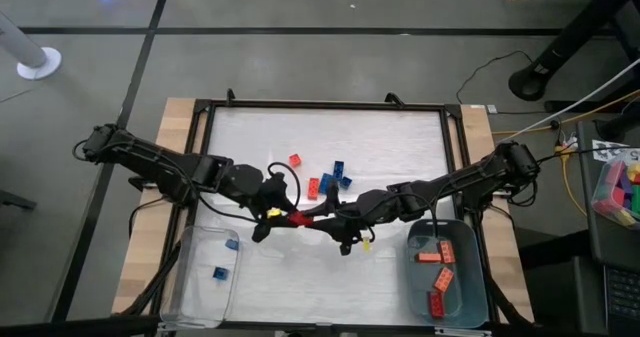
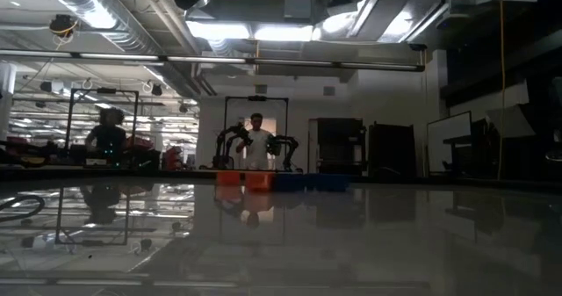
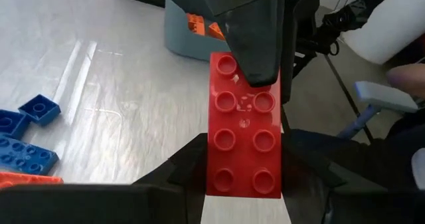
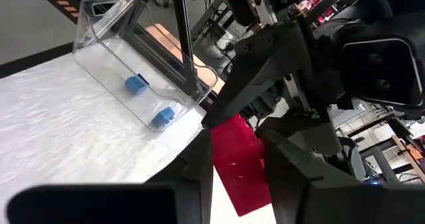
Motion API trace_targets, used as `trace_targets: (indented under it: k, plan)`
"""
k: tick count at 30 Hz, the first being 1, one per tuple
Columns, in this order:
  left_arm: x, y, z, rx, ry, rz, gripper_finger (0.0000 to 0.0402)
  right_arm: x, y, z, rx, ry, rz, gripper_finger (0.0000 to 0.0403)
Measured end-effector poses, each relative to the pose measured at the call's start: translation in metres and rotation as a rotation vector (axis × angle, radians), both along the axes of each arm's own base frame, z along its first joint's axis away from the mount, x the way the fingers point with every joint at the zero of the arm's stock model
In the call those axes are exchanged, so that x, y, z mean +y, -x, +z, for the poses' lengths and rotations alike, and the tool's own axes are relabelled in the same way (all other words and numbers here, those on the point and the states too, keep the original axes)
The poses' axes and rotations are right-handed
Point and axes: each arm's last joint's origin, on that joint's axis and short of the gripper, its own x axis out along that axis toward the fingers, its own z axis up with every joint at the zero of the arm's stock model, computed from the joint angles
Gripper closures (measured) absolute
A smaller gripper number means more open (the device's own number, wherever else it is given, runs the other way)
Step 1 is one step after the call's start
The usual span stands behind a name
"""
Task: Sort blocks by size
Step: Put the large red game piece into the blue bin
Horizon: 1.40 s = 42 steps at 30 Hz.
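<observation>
A long red brick (image 1: 300,218), two studs by four, hangs above the white mat between my two grippers. My left gripper (image 1: 283,215) comes from the table's left and is shut on one end of the brick. My right gripper (image 1: 322,215) comes from the right and is shut on the other end. Loose red (image 1: 295,160), orange-red (image 1: 313,187) and blue bricks (image 1: 338,169) lie flat on the mat just beyond them. Neither gripper shows in the low view. My left gripper pinches the red brick's two long sides (image 3: 219,177) between its two fingers, at the brick's left end. The fingers come level from the table's left, along the brick. The brick is clear of the mat with its studs showing. My right gripper holds the brick's other end (image 4: 236,151) between its two fingers, coming from the table's right. One finger (image 3: 259,51) lies on the studded face over the last studs. The other finger is on the opposite side of the brick.
A clear bin (image 1: 200,277) at the near left holds two small blue bricks (image 1: 220,273). A blue-grey bin (image 1: 470,277) at the near right holds several long orange and red bricks (image 1: 438,256). A black frame (image 1: 325,105) borders the mat. People stand in the room beyond (image 2: 256,147).
</observation>
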Motion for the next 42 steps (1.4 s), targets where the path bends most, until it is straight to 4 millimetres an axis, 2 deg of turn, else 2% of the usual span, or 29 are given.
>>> trace_targets:
  k: [6,12,30,39,42]
  plan:
    - [0.0,0.0,0.0,-0.007,-0.047,-0.017,0.026,0.0,0.0,0.0,0.004,0.003,-0.005,0.0292]
    - [0.003,0.002,-0.004,0.041,-0.079,-0.007,0.026,-0.003,0.001,-0.003,0.037,0.029,-0.058,0.0299]
    - [0.03,-0.004,-0.003,0.022,-0.057,0.078,0.026,-0.007,0.009,-0.001,0.094,0.004,-0.127,0.0299]
    - [0.032,-0.005,-0.003,0.027,-0.027,0.092,0.026,-0.008,0.011,-0.004,0.135,-0.013,-0.137,0.0298]
    - [0.033,-0.004,-0.005,0.053,-0.017,0.105,0.0249,-0.008,0.011,-0.006,0.153,-0.029,-0.143,0.0298]
